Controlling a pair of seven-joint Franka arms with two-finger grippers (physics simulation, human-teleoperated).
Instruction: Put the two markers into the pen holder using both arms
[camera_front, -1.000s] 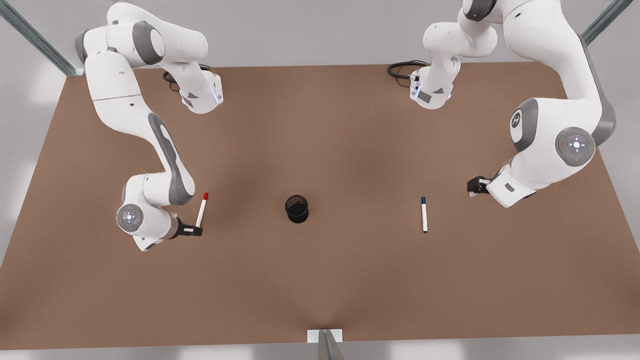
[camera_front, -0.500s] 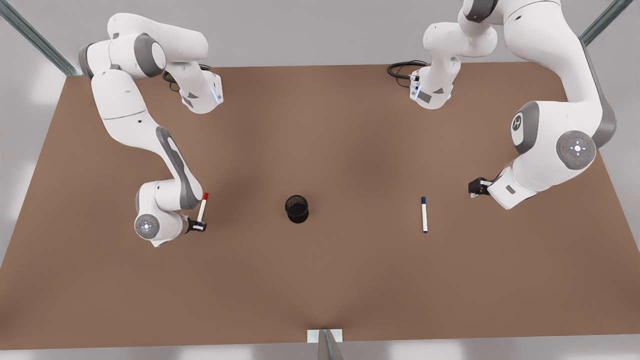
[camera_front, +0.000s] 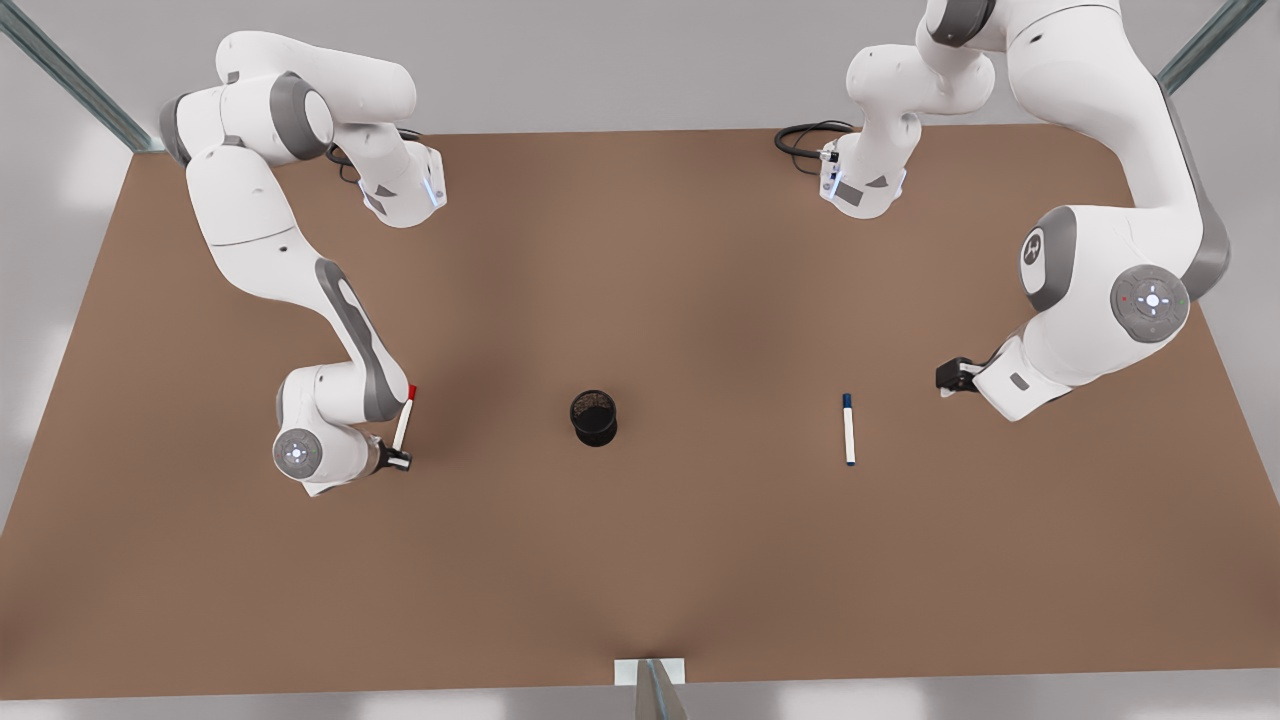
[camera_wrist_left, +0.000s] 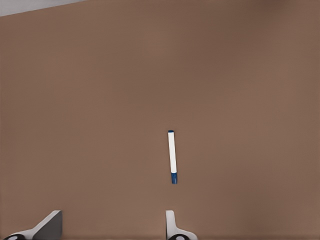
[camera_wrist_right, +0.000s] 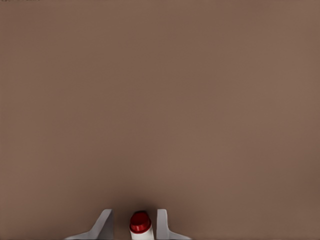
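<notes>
Currently the right gripper (camera_front: 398, 459), at the front view's left, is closing in on the red marker (camera_front: 404, 421). Compared with a second ago, this arm is drawing its wrist inward toward the marker, and the gripper still sits at the marker's white end. In the right wrist view the red marker (camera_wrist_right: 140, 224) stands between the two fingertips (camera_wrist_right: 103, 224), with a narrow gap visible on each side, so the fingers are bracketing the barrel without yet clamping it. The marker itself is lying in the same place on the table (camera_front: 640, 560) as before, so no lift is under way.

Meanwhile the left gripper (camera_front: 953, 376), at the front view's right, is waiting well apart from the blue marker (camera_front: 848, 429), barely shifted over the last second. The left wrist view shows its fingertips (camera_wrist_left: 50, 224) spread wide, with the blue marker (camera_wrist_left: 172, 157) lying flat on the table ahead of them and untouched.

The pen holder (camera_front: 594, 417) is standing upright between the two markers, holding neither.

Judging from this, the task is at its first grasp: the right fingers need to finish closing on the red barrel before any carry to the holder. A grip this near the marker's end may let the marker swing when it is raised.
</notes>
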